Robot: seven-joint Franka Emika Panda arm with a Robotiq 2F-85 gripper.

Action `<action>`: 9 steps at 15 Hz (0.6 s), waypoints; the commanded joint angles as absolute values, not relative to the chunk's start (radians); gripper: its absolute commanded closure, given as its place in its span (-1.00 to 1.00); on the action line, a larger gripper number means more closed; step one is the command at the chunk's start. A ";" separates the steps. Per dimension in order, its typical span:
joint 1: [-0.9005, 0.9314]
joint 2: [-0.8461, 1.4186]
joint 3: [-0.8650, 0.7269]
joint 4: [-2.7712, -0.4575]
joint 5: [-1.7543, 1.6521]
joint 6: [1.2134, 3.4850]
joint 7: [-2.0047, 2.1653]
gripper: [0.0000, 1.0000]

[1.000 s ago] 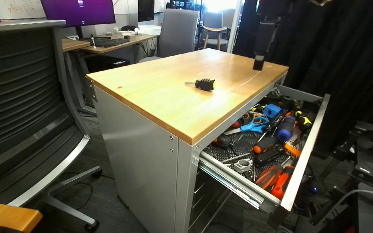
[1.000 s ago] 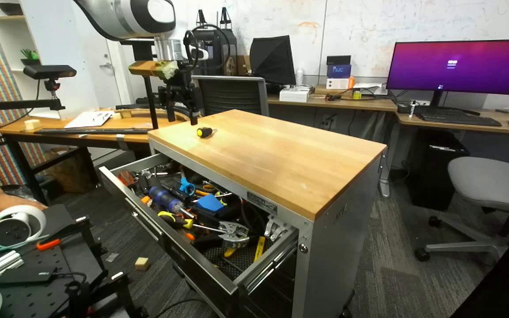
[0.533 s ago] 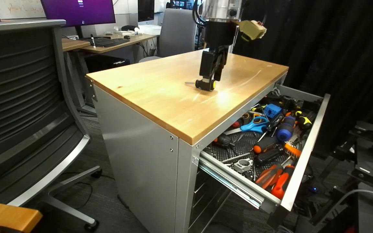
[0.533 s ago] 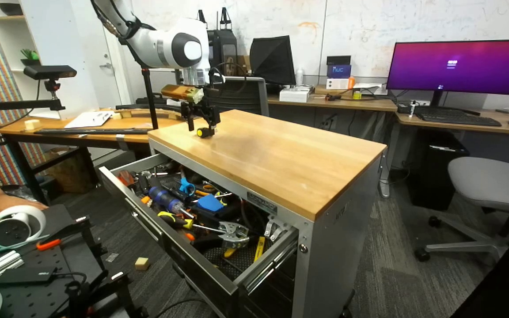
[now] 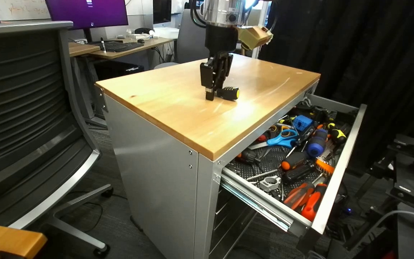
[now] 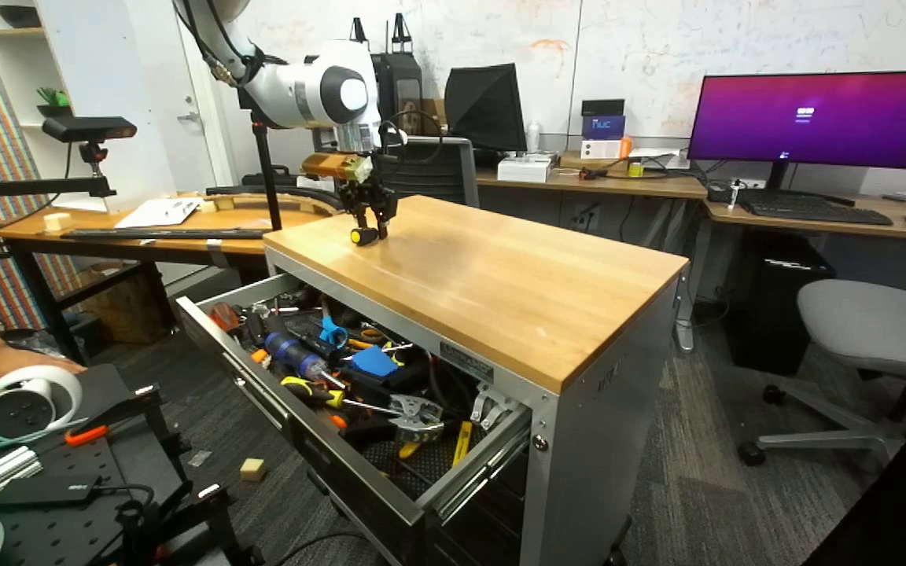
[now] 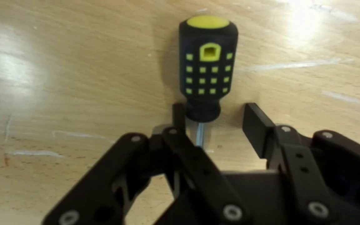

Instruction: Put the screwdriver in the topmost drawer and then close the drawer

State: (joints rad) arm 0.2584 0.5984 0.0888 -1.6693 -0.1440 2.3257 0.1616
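Observation:
The stubby black screwdriver with yellow marks (image 5: 231, 93) lies on the wooden cabinet top in both exterior views (image 6: 363, 236). In the wrist view the screwdriver (image 7: 208, 72) has its handle end at the top. My gripper (image 7: 214, 120) is open, its fingertips on either side of the handle's narrow neck and metal shaft. The left finger is close to the neck; a gap shows at the right finger. The shaft tip is hidden behind the gripper. The gripper is low at the wood in both exterior views (image 5: 215, 93) (image 6: 374, 226). The topmost drawer (image 5: 340, 169) is pulled out (image 6: 359, 461).
The drawer holds many tools, among them blue scissors (image 5: 282, 139), a blue-handled tool (image 5: 317, 144) and orange-handled pliers (image 5: 313, 203). The wooden top's edge (image 5: 250, 138) borders the drawer. A black cart (image 6: 52, 503) stands in front of the drawer. An office chair (image 5: 31, 126) is beside the cabinet.
My gripper came down from above to the screwdriver handle, then shifted along it away from the yellow end, toward the shaft. The screwdriver and drawer have not visibly moved.

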 commanded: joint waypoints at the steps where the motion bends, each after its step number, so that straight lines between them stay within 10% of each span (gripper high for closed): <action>1: 0.285 0.592 0.052 -1.668 -0.162 2.274 0.237 0.57; 4: 0.295 0.575 0.042 -1.694 -0.165 2.245 0.292 0.87; 9: 0.292 0.523 0.026 -1.742 -0.172 2.104 0.326 0.77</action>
